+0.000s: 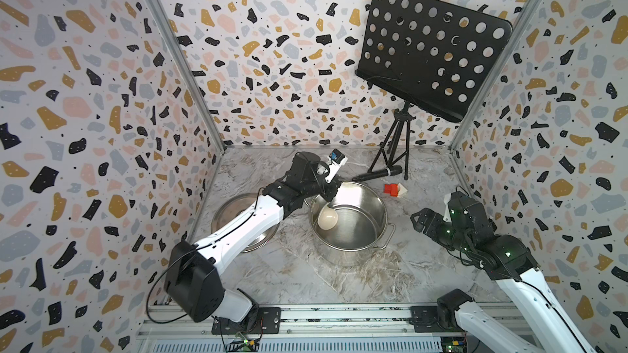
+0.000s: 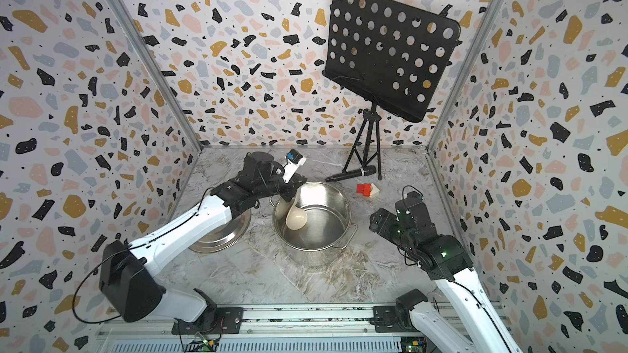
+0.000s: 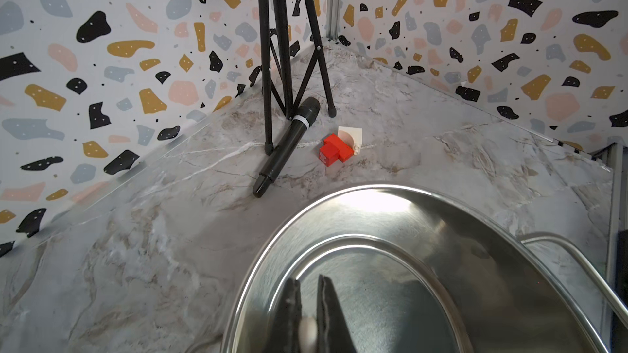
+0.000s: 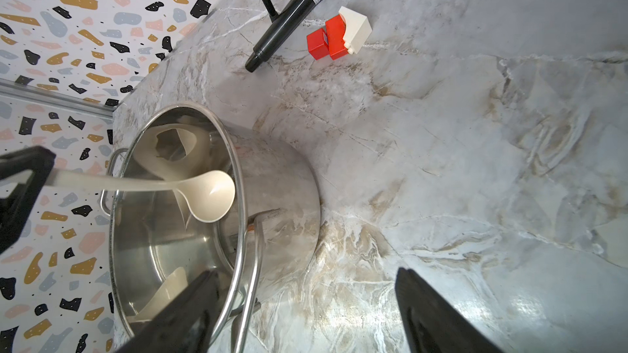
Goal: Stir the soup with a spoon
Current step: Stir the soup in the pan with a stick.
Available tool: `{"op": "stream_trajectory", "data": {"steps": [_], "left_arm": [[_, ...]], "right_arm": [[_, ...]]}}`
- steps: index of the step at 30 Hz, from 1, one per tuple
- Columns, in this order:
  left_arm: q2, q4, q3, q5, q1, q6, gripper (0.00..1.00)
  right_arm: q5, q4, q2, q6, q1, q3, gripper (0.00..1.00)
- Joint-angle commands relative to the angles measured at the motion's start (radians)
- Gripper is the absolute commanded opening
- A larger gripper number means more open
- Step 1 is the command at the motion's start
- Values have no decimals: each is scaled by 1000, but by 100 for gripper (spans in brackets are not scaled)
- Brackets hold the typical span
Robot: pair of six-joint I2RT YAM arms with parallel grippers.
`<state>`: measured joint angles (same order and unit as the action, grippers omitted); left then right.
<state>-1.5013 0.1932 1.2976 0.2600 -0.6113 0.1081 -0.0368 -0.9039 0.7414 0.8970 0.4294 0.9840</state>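
A steel pot (image 1: 365,198) (image 2: 326,195) stands mid-table. The cream-white spoon (image 1: 328,220) (image 2: 296,219) hangs inside it, bowl low near the left wall. My left gripper (image 1: 331,195) (image 2: 289,193) sits over the pot's far-left rim, shut on the spoon's handle. In the left wrist view the handle (image 3: 307,332) shows between the closed fingers of the gripper (image 3: 308,281). Soup is out of view; the pot's steel bottom looks bare. My right gripper (image 1: 416,219) (image 4: 304,275) is open and empty, right of the pot beside its loop handle. The right wrist view shows the spoon (image 4: 210,198) in the pot (image 4: 282,178).
The pot's lid (image 1: 234,212) lies left of the pot under my left arm. A black microphone (image 1: 377,174) and a red-and-white block (image 1: 394,190) lie behind the pot. A music stand (image 1: 431,52) on a tripod fills the back right corner. Patterned walls enclose three sides.
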Motion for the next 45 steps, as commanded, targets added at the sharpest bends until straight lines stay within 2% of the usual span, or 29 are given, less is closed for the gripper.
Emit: {"op": "stream_trajectory", "data": {"steps": [1, 7, 15, 23, 27, 37, 41, 45], "left_arm": [[-67, -92, 119, 39, -1, -8, 0], [-209, -70, 241, 44, -66, 9, 0], [-232, -44, 280, 37, -230, 37, 0], [-119, 33, 154, 19, -373, 73, 0], [-33, 72, 55, 1, -412, 84, 0], [248, 163, -188, -118, -395, 88, 0], [336, 147, -254, -99, -282, 39, 0], [331, 63, -266, -44, -135, -8, 0]], "right_arm": [[-3, 10, -11, 3, -3, 18, 86], [-16, 9, -23, 8, -4, 24, 86], [-43, 8, -44, 6, -5, 16, 85], [-57, 9, -39, -1, -5, 8, 85], [-62, 11, -40, -3, -4, -4, 85], [-54, 19, -37, 2, -5, -13, 85], [-51, 19, -34, 0, -4, -12, 85], [-42, 19, -29, -1, -5, -12, 85]]}}
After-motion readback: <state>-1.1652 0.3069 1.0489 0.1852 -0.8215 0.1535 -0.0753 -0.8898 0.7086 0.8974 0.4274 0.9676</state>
